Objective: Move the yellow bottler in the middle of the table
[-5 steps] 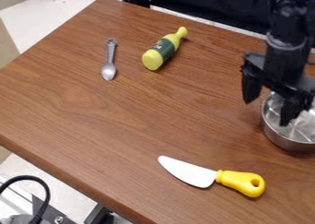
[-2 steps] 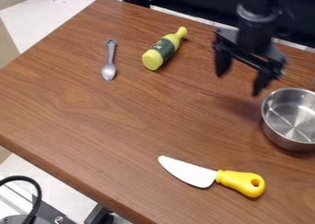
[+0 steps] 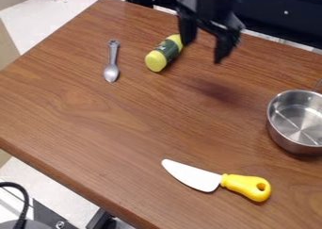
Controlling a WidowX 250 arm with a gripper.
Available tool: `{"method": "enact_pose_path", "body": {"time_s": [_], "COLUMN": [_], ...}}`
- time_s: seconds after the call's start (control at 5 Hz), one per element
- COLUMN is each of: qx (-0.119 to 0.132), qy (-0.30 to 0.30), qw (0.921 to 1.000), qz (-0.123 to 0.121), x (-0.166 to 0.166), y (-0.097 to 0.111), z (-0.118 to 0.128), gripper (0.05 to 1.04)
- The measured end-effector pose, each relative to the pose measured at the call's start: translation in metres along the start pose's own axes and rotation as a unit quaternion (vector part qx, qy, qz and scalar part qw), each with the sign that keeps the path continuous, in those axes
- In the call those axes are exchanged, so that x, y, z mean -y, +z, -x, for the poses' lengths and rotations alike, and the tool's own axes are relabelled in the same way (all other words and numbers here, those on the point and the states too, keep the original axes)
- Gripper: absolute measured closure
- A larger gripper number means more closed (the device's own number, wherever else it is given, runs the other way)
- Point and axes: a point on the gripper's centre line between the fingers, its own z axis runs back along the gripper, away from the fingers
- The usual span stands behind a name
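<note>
The claw [image 3: 202, 53] is wide, with nothing between its fingers, and hangs over the far part of the counter [image 3: 125, 124]; nearest to it, just beside and partly behind its picture-left finger, the yellow bottle [image 3: 165, 53] lies on its side; whether finger and bottle touch, I cannot tell.

What could go wrong begins here: if the claw came down from this spot, the picture-left finger could land on the hidden neck and roll or spin the bottle, since the gap sits off to the side of the body; a smooth, round body gripped across only one end might also pivot or slip out; fingers not turned square to it could push it away towards the spoon [image 3: 111, 71].

The bottle's base faces the camera's lower left, away from the claw; its neck end points up and to the right, in behind the finger; the long axis runs slantwise between those two, flat along the wood, with the dark green label around the body.

Farther out, the spoon lies to the claw's picture left, beyond the bottle; the metal pot [image 3: 284, 139] stands to the claw's lower right; farthest, well below the claw towards the camera, lies the knife [image 3: 204, 178] with its yellow handle.
</note>
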Motion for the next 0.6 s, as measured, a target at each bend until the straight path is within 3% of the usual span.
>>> {"method": "enact_pose_path", "body": {"time_s": [0.2, 0.6], "qx": [0.022, 0.023], "qy": [0.015, 0.061], "qw": [0.9996, 0.9979], "qz": [-0.004, 0.001], "x": [-0.031, -0.058], "y": [0.005, -0.010], "z": [-0.005, -0.012], "gripper": [0.085, 0.085]}}
